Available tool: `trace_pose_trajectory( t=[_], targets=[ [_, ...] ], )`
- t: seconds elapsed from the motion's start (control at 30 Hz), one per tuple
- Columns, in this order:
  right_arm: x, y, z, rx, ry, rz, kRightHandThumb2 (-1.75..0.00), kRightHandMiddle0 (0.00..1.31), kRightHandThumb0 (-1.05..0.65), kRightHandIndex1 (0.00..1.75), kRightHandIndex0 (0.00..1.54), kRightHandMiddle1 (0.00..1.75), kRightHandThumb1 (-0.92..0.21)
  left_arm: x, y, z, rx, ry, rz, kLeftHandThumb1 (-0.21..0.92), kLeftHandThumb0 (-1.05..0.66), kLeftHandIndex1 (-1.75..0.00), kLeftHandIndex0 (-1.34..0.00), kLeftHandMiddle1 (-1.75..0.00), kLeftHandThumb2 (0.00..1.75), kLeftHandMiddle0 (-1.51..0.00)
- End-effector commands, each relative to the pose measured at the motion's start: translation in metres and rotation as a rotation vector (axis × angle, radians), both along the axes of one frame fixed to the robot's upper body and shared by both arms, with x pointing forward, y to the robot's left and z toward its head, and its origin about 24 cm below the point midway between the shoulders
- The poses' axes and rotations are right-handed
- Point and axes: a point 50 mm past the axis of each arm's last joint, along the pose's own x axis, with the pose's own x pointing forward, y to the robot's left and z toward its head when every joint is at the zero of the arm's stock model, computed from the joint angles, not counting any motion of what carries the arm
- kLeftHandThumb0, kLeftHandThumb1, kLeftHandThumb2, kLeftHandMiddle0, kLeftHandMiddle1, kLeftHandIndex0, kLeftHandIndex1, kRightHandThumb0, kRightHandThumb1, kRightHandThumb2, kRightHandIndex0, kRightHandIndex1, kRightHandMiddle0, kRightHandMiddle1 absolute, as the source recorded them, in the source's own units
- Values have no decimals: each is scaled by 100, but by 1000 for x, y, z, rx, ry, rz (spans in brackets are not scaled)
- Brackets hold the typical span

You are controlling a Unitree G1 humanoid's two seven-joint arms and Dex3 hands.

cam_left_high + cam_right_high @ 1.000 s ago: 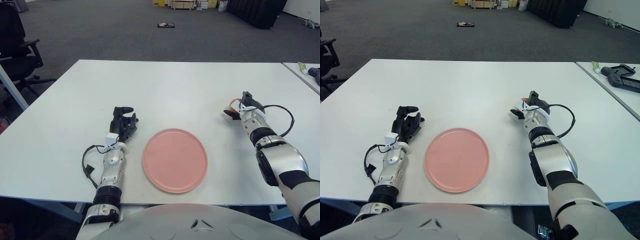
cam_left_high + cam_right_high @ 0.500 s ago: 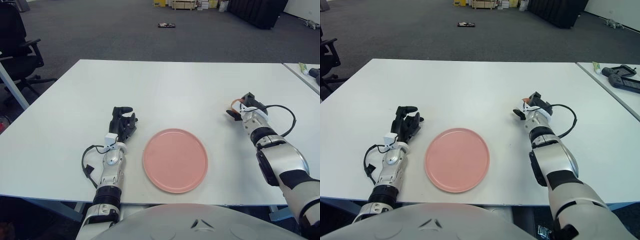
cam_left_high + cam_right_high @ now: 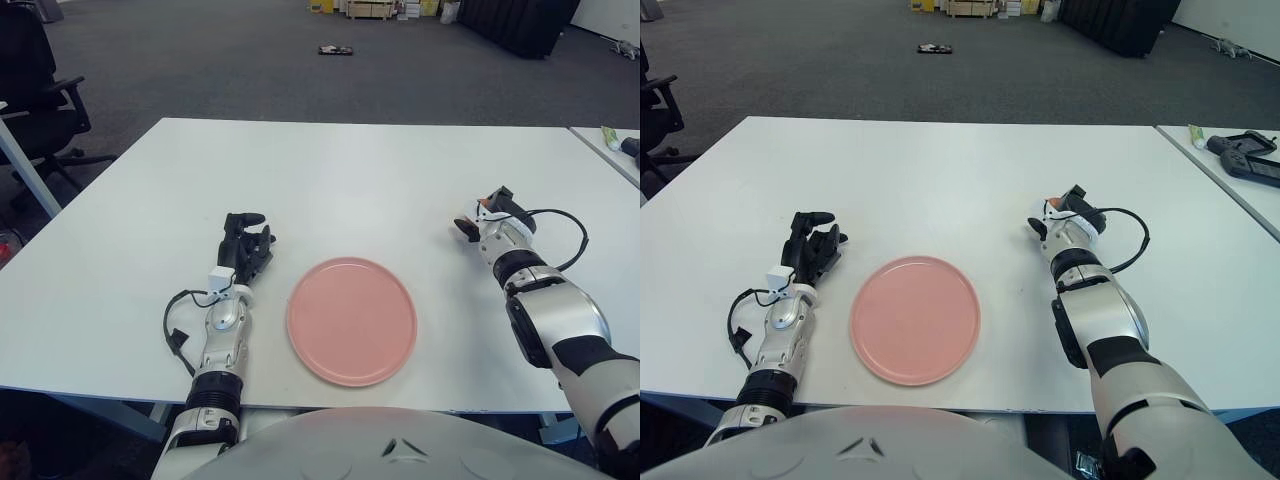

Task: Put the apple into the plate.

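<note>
Two hands show, and only the right hand (image 3: 488, 212) has anything in it. Its fingers sit at centre right of the frame, curled around a small reddish-orange thing that peeks out between them; you can take that for the apple (image 3: 1052, 202), though only a sliver of it shows. The grip is still closing on it, with the hand low over the table (image 3: 350, 170) and the forearm running down toward the lower right corner. Whether the apple is touching the tabletop or lifted off it, you cannot tell from here.

Your left hand (image 3: 245, 250) lies at left centre, just left of the plate (image 3: 351, 320), black fingers loosely curled and holding nothing.

On progress, judge it as the first part still under way and the rest open: the apple is just being grasped, the pink plate at lower centre is bare, and the apple is well apart from it, up and to the right. You have the carry across, down and left in the frame, and the release over the plate to do.

As for heading, so little of the apple shows that neither its stem direction nor any long axis can be read; treat it as roughly round.
</note>
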Motion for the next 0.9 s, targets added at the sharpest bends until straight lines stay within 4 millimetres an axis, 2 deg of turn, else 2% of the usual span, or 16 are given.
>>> trace_pose_trajectory(
  t=[0.0, 0.07, 0.23, 0.57, 0.7, 0.87],
  targets=[
    [-17, -3, -19, 21, 70, -81, -117, 54, -45, 172, 86, 172, -41, 1, 3, -2, 7, 10, -7, 92, -35, -175, -20, -157, 53, -40],
    [-15, 0, -17, 9, 35, -101, -116, 55, -45, 173, 102, 171, -41, 1, 3, -2, 5, 9, -8, 92, -35, -175, -20, -157, 53, -40],
    [-14, 5, -14, 6, -38, -137, -123, 57, -46, 174, 115, 174, -37, 1, 3, -2, -2, 7, -7, 92, -35, -175, -20, -154, 52, -41],
    [-14, -4, -11, 83, -221, -147, -135, 63, -48, 175, 123, 175, -29, 2, 3, -3, 0, 10, 2, 92, -35, -175, -20, -148, 52, -42],
    [-9, 1, -5, 223, -382, -183, -137, 64, -49, 175, 125, 175, -27, 2, 3, -3, -1, 10, 4, 92, -35, -175, -20, -145, 52, -44],
    [-8, 0, -2, 328, -458, -197, -138, 65, -49, 175, 126, 175, -26, 2, 3, -3, -4, 10, 6, 92, -35, -175, -20, -145, 52, -43]
  ],
)
